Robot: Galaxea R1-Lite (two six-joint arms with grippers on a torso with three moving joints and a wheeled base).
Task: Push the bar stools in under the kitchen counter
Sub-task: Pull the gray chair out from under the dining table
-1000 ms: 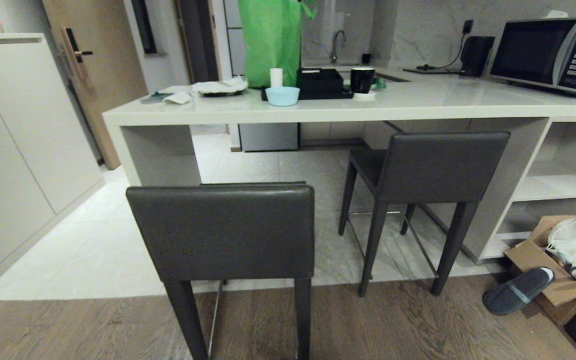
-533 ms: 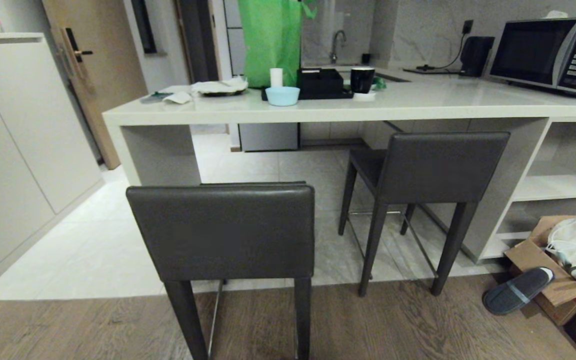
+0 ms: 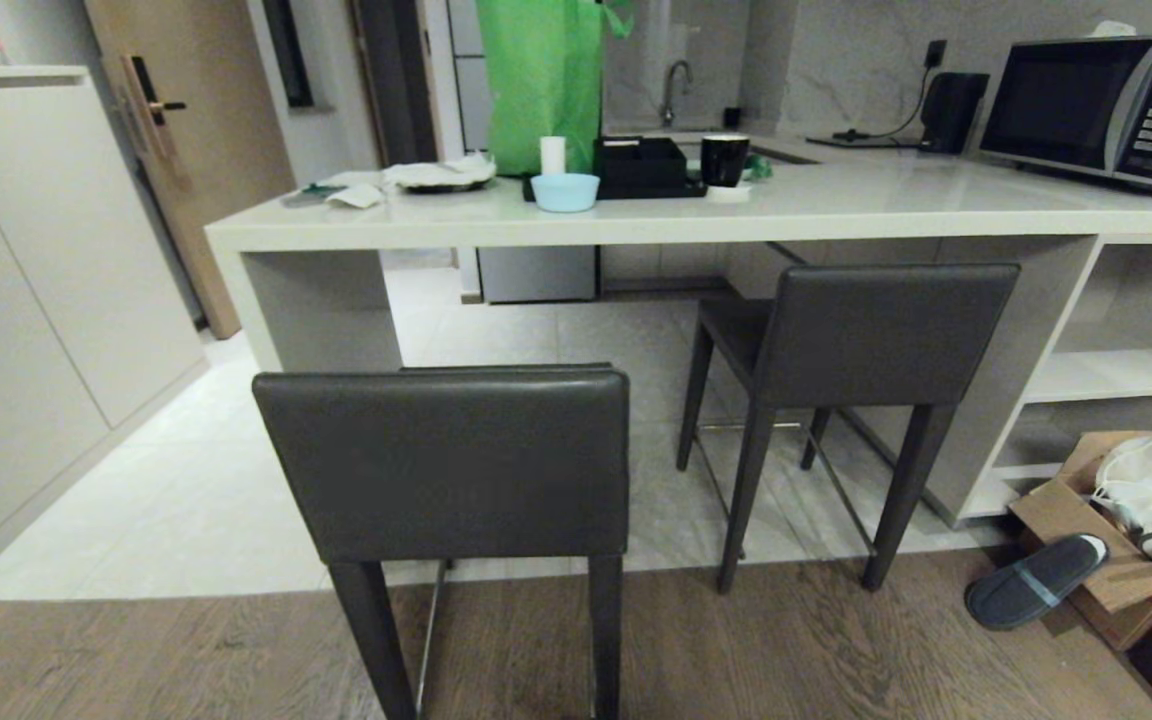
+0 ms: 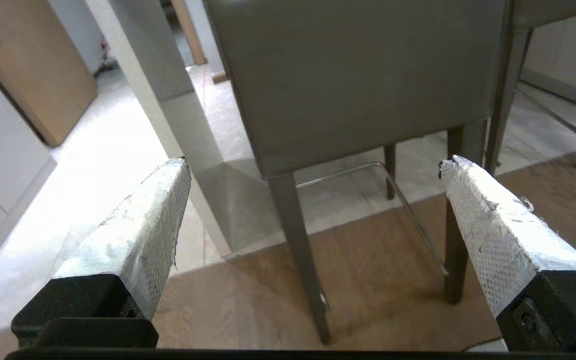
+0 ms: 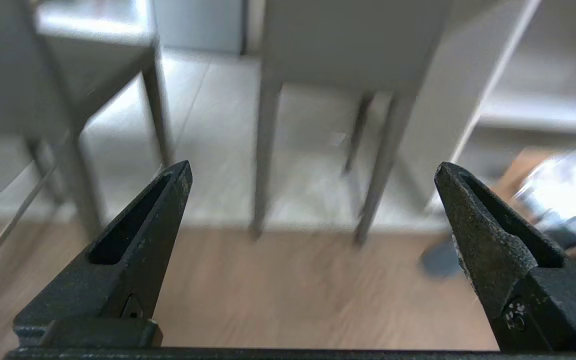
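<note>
I'm facing the near stool (image 3: 441,460), out from the kitchen counter (image 3: 636,215); both claws gaping empty; it's rigid, tippy, so I'm lowering both claws toward it.

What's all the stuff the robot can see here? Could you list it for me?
bar stools: two, dark grey; nearer one out on the wood floor, farther one partly under the counter
kitchen counter: one, pale stone top, white sides
microwave: one, silver and black, on the counter's right end
bowl: one, light blue, on the counter
mug: one, black, on the counter
bag: one, green, behind the bowl
slipper: one, dark, floor at right
cardboard box: one, brown, floor at right
left gripper: open, empty
right gripper: open, empty
</note>
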